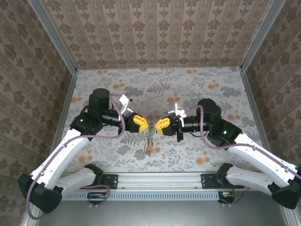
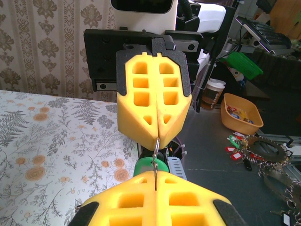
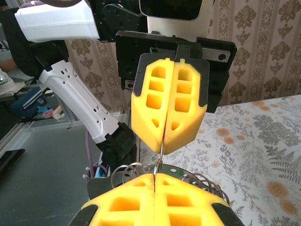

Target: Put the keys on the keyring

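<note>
Above the middle of the floral table (image 1: 202,89), well apart from its 3 papered walls (image 1: 155,33), the left gripper (image 1: 146,125) and right gripper (image 1: 157,126) meet tip to tip. Both pairs of blocky yellow foam fingers (image 2: 141,94) are pinched onto the thin wire keyring (image 2: 156,147). The keys (image 1: 149,143) dangle beneath.

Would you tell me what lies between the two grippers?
The keyring, its thin wire pinched by the left gripper and right gripper; both wrist views show it.
</note>
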